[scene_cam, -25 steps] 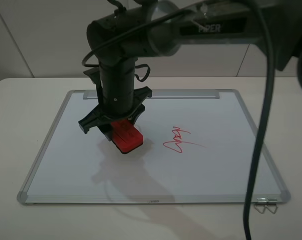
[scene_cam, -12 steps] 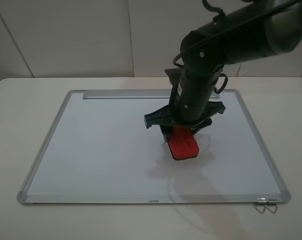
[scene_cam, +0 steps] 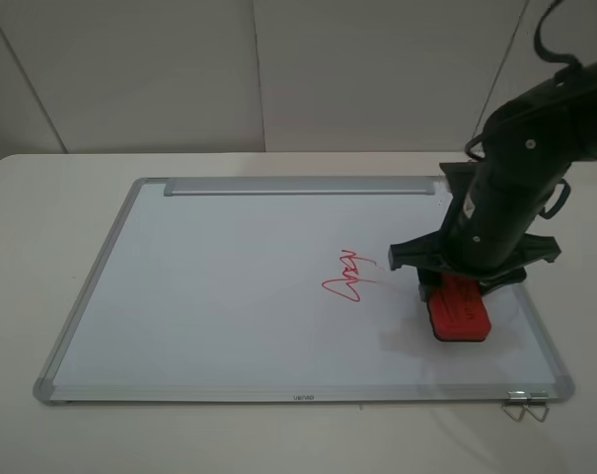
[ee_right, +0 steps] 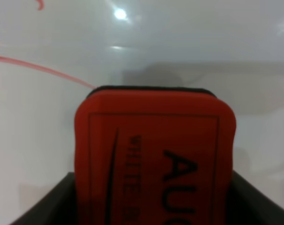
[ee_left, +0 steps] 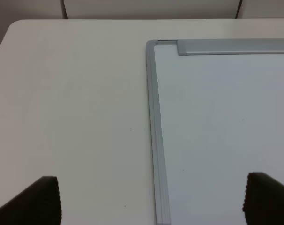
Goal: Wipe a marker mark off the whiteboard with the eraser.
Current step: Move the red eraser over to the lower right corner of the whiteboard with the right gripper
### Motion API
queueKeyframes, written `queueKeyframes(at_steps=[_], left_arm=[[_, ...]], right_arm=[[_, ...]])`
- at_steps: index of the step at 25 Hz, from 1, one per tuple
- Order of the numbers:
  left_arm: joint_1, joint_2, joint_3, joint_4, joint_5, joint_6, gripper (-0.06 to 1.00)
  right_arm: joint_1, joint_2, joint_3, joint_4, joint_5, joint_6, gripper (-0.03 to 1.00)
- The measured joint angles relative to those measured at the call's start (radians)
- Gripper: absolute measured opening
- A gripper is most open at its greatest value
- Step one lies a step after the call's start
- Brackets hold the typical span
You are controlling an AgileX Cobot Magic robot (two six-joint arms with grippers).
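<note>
The eraser [scene_cam: 459,308] has been swept across the whiteboard [scene_cam: 219,286] to its right edge, clamped in the right gripper's [scene_cam: 458,288] jaws. Only a tailed red scribble [scene_cam: 349,278] is left mid-board, so the marker mark is judged not yet wiped. The left gripper's [ee_left: 151,206] jaws are spread, empty.

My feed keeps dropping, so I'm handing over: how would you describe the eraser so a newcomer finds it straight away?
Start at the big silver-framed whiteboard on the table. Near its front right corner the dark right gripper clamps the eraser, a red block with black lettering. The only other red thing, a scribble to its left, is thin drawn lines, not solid.
</note>
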Motion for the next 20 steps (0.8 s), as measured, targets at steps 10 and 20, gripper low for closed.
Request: queueKeyframes(at_steps=[10, 20], left_arm=[[0.0, 0.0, 0.0, 0.0, 0.0, 0.0, 0.77], [0.0, 0.0, 0.0, 0.0, 0.0, 0.0, 0.77]], right_arm=[[-0.011, 0.0, 0.081, -0.028, -0.027, 0.023, 0.5], [-0.011, 0.0, 0.162, -0.072, -0.154, 0.076, 0.5]])
